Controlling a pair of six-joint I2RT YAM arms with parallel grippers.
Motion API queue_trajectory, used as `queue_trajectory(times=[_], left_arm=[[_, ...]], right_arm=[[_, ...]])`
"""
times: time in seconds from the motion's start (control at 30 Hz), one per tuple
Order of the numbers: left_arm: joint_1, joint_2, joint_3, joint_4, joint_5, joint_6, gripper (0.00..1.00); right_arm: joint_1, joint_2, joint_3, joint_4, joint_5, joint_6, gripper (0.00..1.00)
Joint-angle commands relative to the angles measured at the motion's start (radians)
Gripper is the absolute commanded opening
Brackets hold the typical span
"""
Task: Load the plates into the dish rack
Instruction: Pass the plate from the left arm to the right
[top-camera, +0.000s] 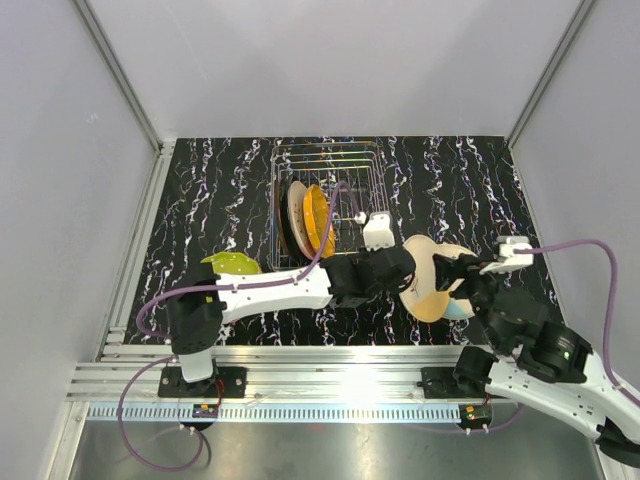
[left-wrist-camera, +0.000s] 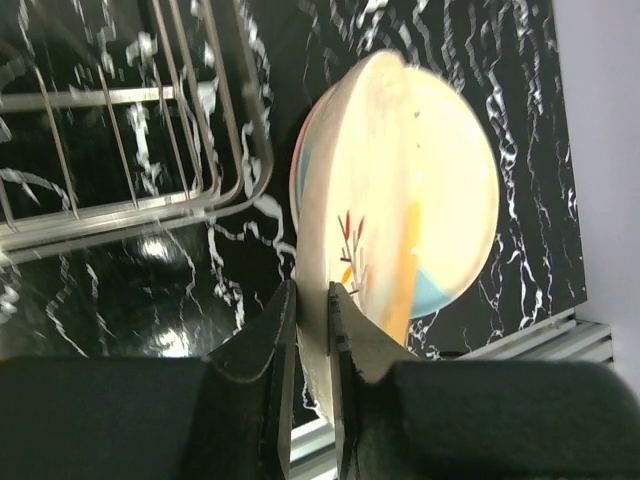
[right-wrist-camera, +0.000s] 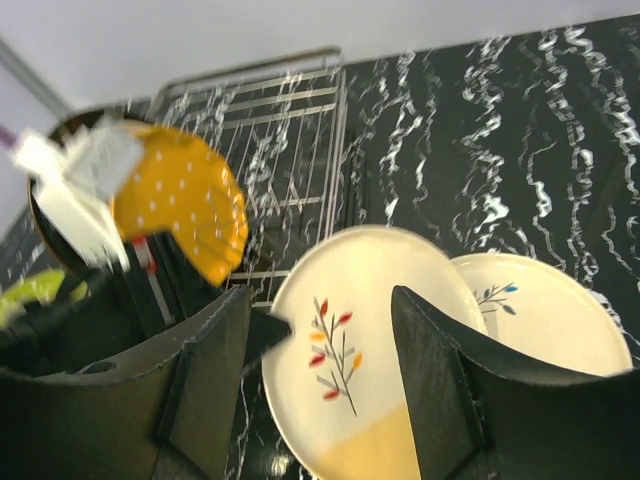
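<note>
pinches narrow with the left gripper (left-wrist-camera: 309, 295) on the rim of a cream plate (left-wrist-camera: 420, 190) (red-and-orange sprig on its face), holding it up on edge near the right front corner of the dish rack (left-wrist-camera: 120, 95). spreads the right gripper (right-wrist-camera: 318, 300) wide, fingers framing that plate without clamping it. beyond, shows a second cream plate (right-wrist-camera: 545, 310) flat on the table (top-camera: 220, 190), an orange dotted plate (top-camera: 318, 220) upright in the rack, a yellow-green plate (top-camera: 232, 263) lying left of the rack.
</note>
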Motion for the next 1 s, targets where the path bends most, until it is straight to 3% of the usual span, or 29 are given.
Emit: queue_trajectory(times=[0.0,0.2,0.33,0.7,0.97], left_arm=[[0.008,-0.055,0.143,-0.016,-0.122,0.115,0.0],[0.081,-0.06,0.163,-0.021,-0.027,0.13,0.0],[0.127,-0.037,0.235,-0.074,0.025,0.156,0.0],[0.172,-0.005,0.408,-0.103,0.105,0.196,0.0],[0.201,-0.009,0.49,-0.173,0.099,0.217,0.0]], right_arm=[[0.002,0.115,0.013,0.023,-0.109,-0.038,0.66],[0.002,0.122,-0.034,0.002,-0.159,0.064,0.65],[0.002,0.05,-0.106,0.089,-0.212,0.066,0.66],[0.002,0.012,-0.154,0.135,-0.338,0.031,0.73],[0.004,0.133,-0.123,0.16,-0.326,-0.004,0.78]])
